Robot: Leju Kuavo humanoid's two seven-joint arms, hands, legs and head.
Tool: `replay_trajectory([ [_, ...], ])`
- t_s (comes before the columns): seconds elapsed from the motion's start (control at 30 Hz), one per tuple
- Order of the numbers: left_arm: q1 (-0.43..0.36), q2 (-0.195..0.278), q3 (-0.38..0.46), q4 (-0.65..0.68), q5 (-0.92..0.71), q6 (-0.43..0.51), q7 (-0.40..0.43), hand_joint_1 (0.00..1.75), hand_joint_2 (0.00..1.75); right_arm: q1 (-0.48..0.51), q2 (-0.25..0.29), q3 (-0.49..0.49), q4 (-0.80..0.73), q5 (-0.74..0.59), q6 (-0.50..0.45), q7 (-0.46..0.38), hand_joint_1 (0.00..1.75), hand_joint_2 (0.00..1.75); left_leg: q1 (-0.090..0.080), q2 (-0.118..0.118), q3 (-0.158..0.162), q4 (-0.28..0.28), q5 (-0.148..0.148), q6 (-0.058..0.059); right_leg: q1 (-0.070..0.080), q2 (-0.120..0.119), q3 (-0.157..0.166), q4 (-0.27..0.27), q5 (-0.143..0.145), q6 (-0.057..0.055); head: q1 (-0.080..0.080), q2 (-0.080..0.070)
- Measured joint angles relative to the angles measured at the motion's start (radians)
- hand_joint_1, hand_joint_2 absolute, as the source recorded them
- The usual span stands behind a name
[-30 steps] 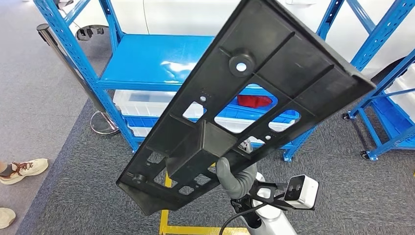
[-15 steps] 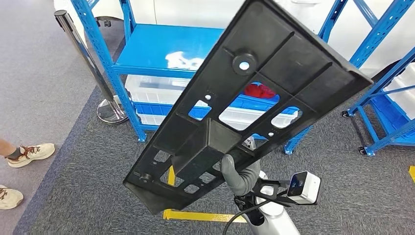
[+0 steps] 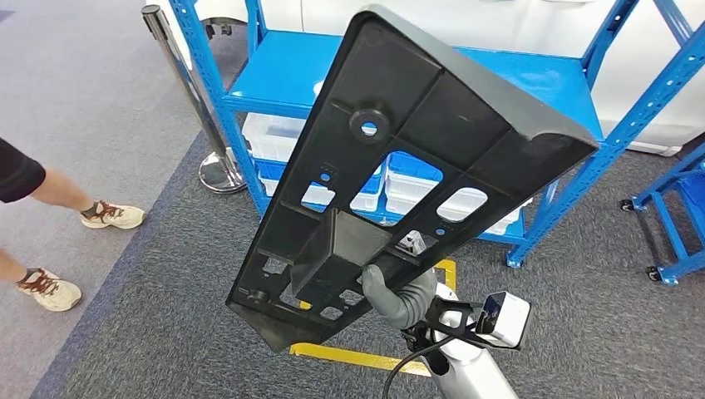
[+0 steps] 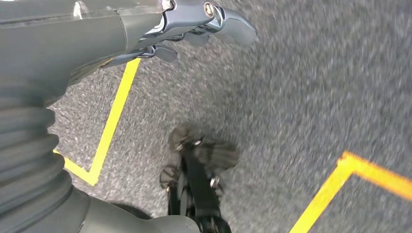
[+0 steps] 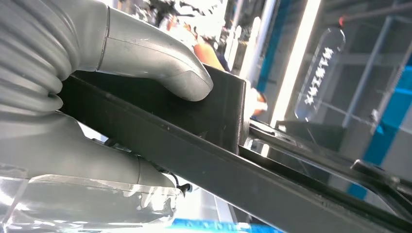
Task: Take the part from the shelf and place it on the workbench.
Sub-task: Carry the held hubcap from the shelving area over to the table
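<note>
The part [image 3: 399, 158] is a long black plastic panel, ribbed on the side facing us, with a round boss and hole, several cut-out windows and a raised boxy block near its lower end. It is held up off the floor, tilted steeply, its wide end rising far above the fingers [image 3: 391, 299]. The grey thumb [image 5: 160, 68] presses on the boxy block, the panel's edge running out past it.

Head view bright, even indoor light, sharp focus; pale glare patch on blue shelf [image 3: 283, 66], lines bend slightly near picture edges. Left wrist view dimmer, carpet [image 4: 301, 97] smeared by motion blur. Right wrist view: strong backlight, white blown-out strip behind, black part [image 5: 204, 160] underexposed, background out of focus.
</note>
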Motion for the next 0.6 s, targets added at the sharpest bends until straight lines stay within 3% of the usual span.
replay_trajectory([
  [0.07, 0.0, 0.002, -0.003, 0.0, -0.006, 0.007, 0.0, 0.0, 1.75, 0.0, -0.008, 0.006, 0.005, 0.009, -0.002, -0.001, 1.75, 1.75, 0.002, 0.01, -0.049, 0.117, -0.044, -0.008, 0.003, -0.026, -0.004, 0.002, 0.0, -0.001, 0.0, 0.0],
  [0.1, 0.001, 0.002, -0.005, 0.0, -0.009, 0.006, 0.003, 0.0, 1.75, -0.001, -0.012, 0.01, 0.008, 0.012, -0.003, -0.002, 1.75, 1.75, 0.002, 0.013, -0.05, 0.129, -0.039, -0.01, 0.003, -0.039, -0.005, 0.004, 0.0, -0.001, 0.0, 0.0],
  [0.13, 0.002, 0.002, -0.007, 0.0, -0.012, 0.004, 0.008, 0.0, 1.75, -0.002, -0.016, 0.013, 0.01, 0.014, -0.002, -0.003, 1.75, 1.75, 0.002, 0.018, -0.031, 0.099, -0.017, -0.011, 0.003, -0.05, -0.006, 0.006, 0.0, 0.0, -0.001, 0.0],
  [0.23, -0.001, 0.003, -0.014, 0.0, -0.019, -0.006, 0.027, 0.0, 1.75, -0.01, -0.026, 0.02, 0.014, 0.013, 0.0, -0.006, 1.75, 1.75, -0.003, 0.062, 0.076, -0.099, 0.062, 0.0, 0.009, -0.079, -0.007, 0.017, -0.006, 0.008, 0.0, 0.0],
  [0.3, -0.003, 0.004, -0.023, 0.0, -0.026, -0.009, 0.041, 0.0, 1.75, -0.016, -0.032, 0.023, 0.015, 0.005, 0.003, -0.008, 1.75, 1.75, -0.009, 0.075, 0.096, -0.15, 0.072, 0.016, 0.014, -0.095, -0.009, 0.021, -0.008, 0.016, 0.003, 0.0],
  [0.37, -0.001, 0.004, -0.034, 0.0, -0.035, -0.008, 0.058, 0.0, 1.75, -0.021, -0.037, 0.027, 0.015, -0.01, 0.01, -0.01, 1.75, 1.75, -0.009, 0.056, 0.09, -0.152, 0.08, 0.031, 0.014, -0.106, -0.011, 0.022, -0.009, 0.026, 0.005, 0.0],
  [0.43, 0.0, 0.003, -0.045, 0.0, -0.042, -0.008, 0.071, 0.0, 1.75, -0.026, -0.04, 0.033, 0.007, -0.021, 0.018, -0.01, 1.75, 1.75, -0.005, 0.04, 0.085, -0.158, 0.089, 0.045, 0.009, -0.075, -0.025, 0.055, -0.036, 0.037, 0.006, 0.0],
  [0.5, -0.004, 0.0, -0.056, 0.0, -0.049, -0.009, 0.08, 0.0, 1.75, -0.028, -0.044, 0.039, -0.007, -0.025, 0.02, -0.01, 1.75, 1.75, -0.003, 0.022, 0.078, -0.16, 0.097, 0.054, 0.003, -0.025, -0.074, 0.168, -0.105, 0.045, 0.006, 0.0],
  [0.57, -0.006, -0.002, -0.065, 0.0, -0.055, -0.014, 0.088, 0.0, 1.75, -0.026, -0.048, 0.045, -0.02, -0.031, 0.02, -0.01, 1.75, 1.75, -0.004, 0.002, 0.07, -0.158, 0.101, 0.056, 0.001, -0.01, -0.131, 0.295, -0.157, 0.048, 0.006, 0.0],
  [0.6, -0.005, -0.004, -0.07, 0.0, -0.057, -0.018, 0.09, 0.0, 1.75, -0.025, -0.05, 0.048, -0.027, -0.036, 0.02, -0.01, 1.75, 1.75, -0.004, -0.01, 0.068, -0.157, 0.103, 0.056, 0.0, -0.009, -0.14, 0.317, -0.156, 0.049, 0.006, 0.0],
])
